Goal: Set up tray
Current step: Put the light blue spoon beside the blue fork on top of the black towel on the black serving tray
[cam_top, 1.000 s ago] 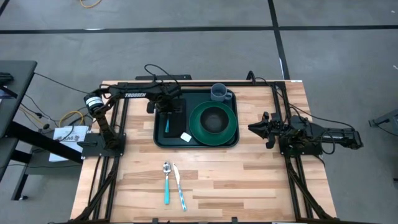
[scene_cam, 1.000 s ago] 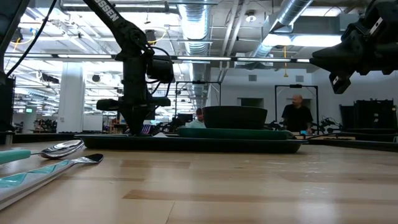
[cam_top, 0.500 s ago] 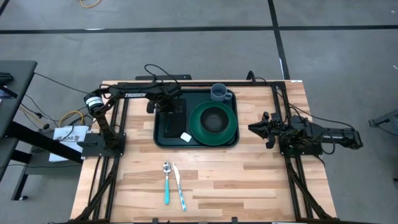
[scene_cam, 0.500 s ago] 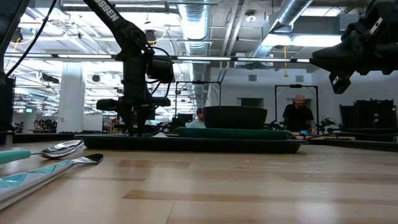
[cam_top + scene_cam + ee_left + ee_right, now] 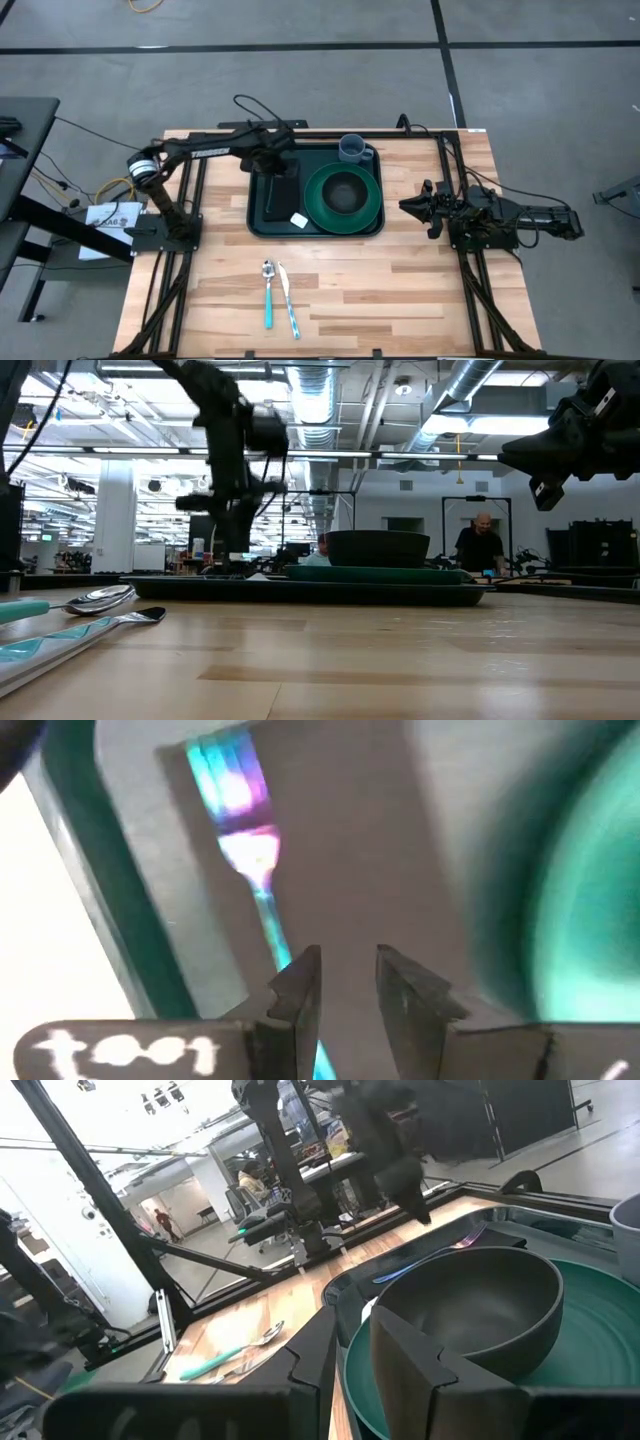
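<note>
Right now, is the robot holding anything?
No. The left end effector is open above the fork lying in the tray, not gripping it. The right end effector holds nothing.

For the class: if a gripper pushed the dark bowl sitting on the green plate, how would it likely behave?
The bowl is wide and low, so it would probably slide rather than tip. It looks like smooth plastic, so likely light and not fragile. The plate has a raised rim, which may stop it sliding off onto the tray.
</note>
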You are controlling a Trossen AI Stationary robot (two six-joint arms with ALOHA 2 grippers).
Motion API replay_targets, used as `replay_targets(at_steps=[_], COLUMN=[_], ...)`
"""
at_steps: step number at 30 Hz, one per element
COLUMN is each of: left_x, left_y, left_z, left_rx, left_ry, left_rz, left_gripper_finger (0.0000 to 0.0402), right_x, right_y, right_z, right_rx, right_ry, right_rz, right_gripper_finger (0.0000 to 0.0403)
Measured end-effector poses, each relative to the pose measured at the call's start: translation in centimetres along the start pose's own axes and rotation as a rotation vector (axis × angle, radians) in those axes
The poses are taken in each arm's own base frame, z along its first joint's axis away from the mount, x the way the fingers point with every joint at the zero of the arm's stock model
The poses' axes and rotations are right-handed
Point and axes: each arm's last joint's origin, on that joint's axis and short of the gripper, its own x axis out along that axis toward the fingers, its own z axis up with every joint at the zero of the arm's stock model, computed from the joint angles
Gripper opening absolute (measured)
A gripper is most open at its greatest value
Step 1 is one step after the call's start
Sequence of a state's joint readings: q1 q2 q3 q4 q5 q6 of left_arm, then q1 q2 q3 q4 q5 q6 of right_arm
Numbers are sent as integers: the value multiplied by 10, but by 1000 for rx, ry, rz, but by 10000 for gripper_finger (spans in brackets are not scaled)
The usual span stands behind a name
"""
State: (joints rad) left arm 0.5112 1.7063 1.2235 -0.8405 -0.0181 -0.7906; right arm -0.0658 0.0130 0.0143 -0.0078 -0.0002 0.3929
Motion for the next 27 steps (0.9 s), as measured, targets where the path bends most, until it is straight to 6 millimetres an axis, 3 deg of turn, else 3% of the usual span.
replay_targets(at_steps=[4, 7, 11, 16, 22, 27], left_x=[-38, -68, -98, -121, -132, -134], left_y=[-20, -41, -67, -89, -86, -70], left_z=[-16, -42, -91, -164, -247, -300], left_rx=[51, 86, 93, 40, -125, -248], left_ry=[-73, -105, -114, -70, 26, 108], left_rz=[-64, -162, -259, -307, -315, -214], left_gripper_finger=[83, 82, 82, 82, 82, 82], right_x=[0, 0, 0, 0, 0, 0], right_y=[0, 0, 0, 0, 0, 0], right_z=[0, 0, 0, 0, 0, 0], right_rx=[0, 0, 0, 0, 0, 0], right_ry=[0, 0, 0, 0, 0, 0], right_rz=[0, 0, 0, 0, 0, 0], right_gripper_finger=[59, 59, 59, 59, 59, 59])
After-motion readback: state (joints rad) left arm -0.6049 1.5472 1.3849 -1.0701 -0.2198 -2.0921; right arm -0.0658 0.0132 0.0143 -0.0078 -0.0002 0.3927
